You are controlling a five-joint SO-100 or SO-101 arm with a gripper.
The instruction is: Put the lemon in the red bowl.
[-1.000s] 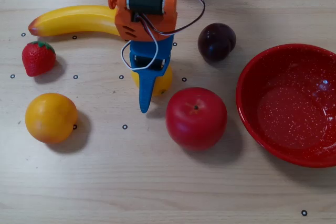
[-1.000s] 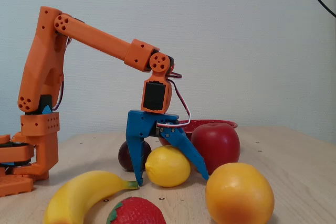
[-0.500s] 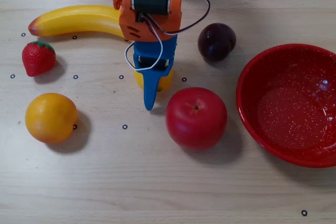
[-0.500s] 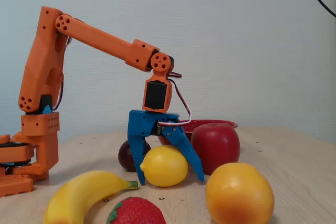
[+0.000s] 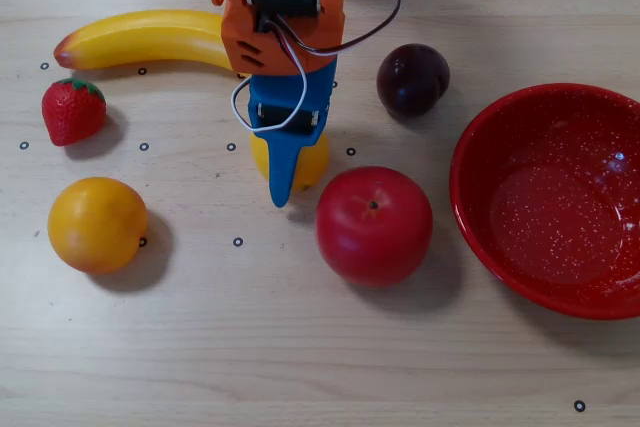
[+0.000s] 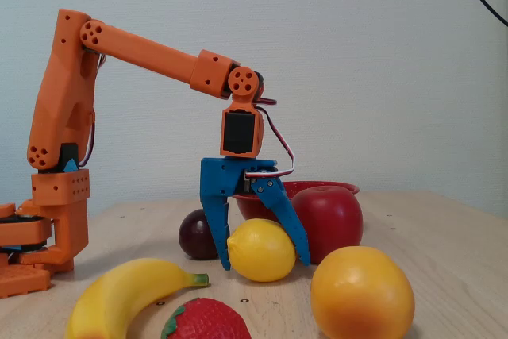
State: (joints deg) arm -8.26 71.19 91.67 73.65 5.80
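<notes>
The lemon (image 6: 260, 248) is small, bright yellow and oval, and sits between the blue fingers of my gripper (image 6: 264, 263). Both fingers press against its sides, so the gripper is shut on it. It hangs just above the table or barely touches it. In the overhead view the gripper (image 5: 285, 182) covers most of the lemon (image 5: 312, 163), leaving only yellow edges on both sides. The red bowl (image 5: 500, 237) is large and speckled. It stands empty at the right edge, beyond the apple. In the fixed view only the red bowl's rim (image 6: 317, 186) peeks out behind the gripper.
A red apple (image 5: 374, 225) lies between the lemon and the bowl. A dark plum (image 5: 412, 79) is behind it. On the left are a banana (image 5: 140, 37), a strawberry (image 5: 72, 110) and an orange (image 5: 97, 224). The orange arm base (image 6: 48, 196) stands at the left in the fixed view.
The fingers went from straddling the lemon loosely to closing on it. The gripper and lemon have shifted slightly right and up in the fixed view.
</notes>
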